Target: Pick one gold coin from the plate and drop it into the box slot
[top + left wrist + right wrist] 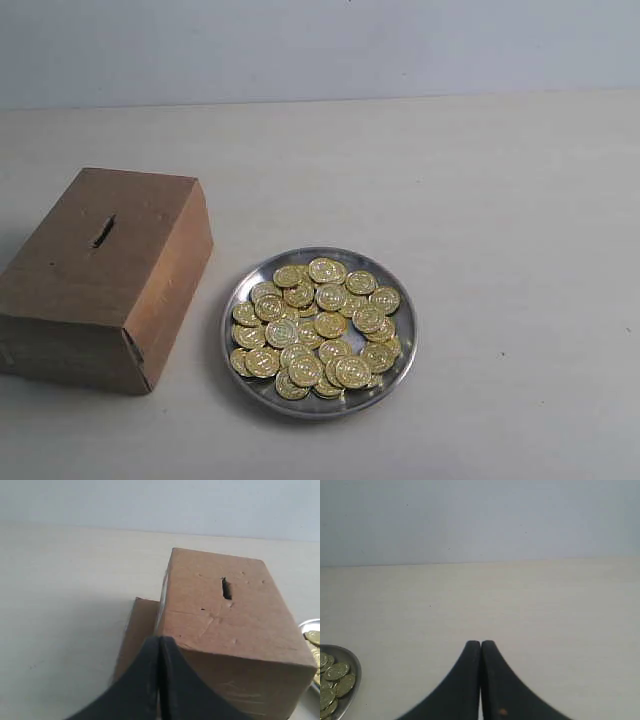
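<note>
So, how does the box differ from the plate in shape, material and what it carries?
The box is rectangular brown cardboard; the plate is round shiny metal. The box stands tall, with a slot on top; the plate is shallow and open, holding gold coins. Both rest on the table, side by side.

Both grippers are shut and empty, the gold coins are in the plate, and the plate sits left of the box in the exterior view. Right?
Not quite. The exterior view shows the plate to the right of the box, not left. The rest holds: the gold coins lie in the plate, and the left gripper and right gripper are shut and empty.
</note>
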Robot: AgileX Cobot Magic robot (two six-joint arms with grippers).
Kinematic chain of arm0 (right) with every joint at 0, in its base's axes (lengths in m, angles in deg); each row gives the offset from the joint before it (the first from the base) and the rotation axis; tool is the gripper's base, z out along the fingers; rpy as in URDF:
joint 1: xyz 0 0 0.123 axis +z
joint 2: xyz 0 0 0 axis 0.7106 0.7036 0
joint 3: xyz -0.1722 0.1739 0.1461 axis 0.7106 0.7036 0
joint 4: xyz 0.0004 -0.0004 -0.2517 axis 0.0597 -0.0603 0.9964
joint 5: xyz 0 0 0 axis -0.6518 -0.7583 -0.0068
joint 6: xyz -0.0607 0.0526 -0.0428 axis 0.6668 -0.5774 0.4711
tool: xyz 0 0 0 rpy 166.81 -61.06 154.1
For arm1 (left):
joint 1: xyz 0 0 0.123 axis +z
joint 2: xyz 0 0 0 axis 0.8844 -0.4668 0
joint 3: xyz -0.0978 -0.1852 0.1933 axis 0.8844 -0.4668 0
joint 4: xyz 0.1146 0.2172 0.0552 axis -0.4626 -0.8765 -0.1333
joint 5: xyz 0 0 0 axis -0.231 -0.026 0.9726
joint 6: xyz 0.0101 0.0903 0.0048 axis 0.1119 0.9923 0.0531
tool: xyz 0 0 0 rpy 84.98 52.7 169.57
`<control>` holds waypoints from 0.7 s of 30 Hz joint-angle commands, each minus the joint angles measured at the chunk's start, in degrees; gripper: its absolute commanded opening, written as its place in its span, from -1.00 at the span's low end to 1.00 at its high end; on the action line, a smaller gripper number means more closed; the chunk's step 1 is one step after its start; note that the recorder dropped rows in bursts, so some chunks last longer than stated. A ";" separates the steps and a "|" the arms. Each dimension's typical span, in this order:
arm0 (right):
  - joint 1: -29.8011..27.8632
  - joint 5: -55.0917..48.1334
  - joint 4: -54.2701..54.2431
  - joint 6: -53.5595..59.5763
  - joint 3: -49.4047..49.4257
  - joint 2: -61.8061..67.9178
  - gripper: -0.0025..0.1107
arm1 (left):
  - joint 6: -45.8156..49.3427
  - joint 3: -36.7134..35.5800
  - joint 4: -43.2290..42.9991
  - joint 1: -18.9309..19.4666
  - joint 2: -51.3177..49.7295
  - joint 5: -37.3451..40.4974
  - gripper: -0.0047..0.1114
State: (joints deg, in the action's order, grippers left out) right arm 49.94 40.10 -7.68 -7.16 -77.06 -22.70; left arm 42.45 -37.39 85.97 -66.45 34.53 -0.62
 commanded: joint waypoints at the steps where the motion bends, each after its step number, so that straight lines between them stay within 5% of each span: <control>1: 0.05 1.60 0.42 0.41 0.26 -0.36 -0.96 | 5.95 -0.18 -0.08 -0.38 0.38 -4.07 -0.91; 6: 0.05 9.23 -8.41 -6.78 0.26 -0.36 -0.96 | 1.10 -0.18 16.09 -0.38 0.38 -13.00 -0.91; 11: 0.05 16.16 -18.06 -9.30 0.26 -0.36 -0.96 | 1.07 -0.18 18.59 -0.38 0.38 -18.83 -0.91; 21: 0.05 19.24 -20.58 -19.74 0.26 -0.36 -0.96 | -1.00 -0.18 20.82 -0.38 0.38 -19.93 -0.91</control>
State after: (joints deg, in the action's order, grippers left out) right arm 49.94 57.78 -27.21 -23.69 -77.06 -22.70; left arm 43.36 -37.39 105.99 -66.45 34.53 -19.88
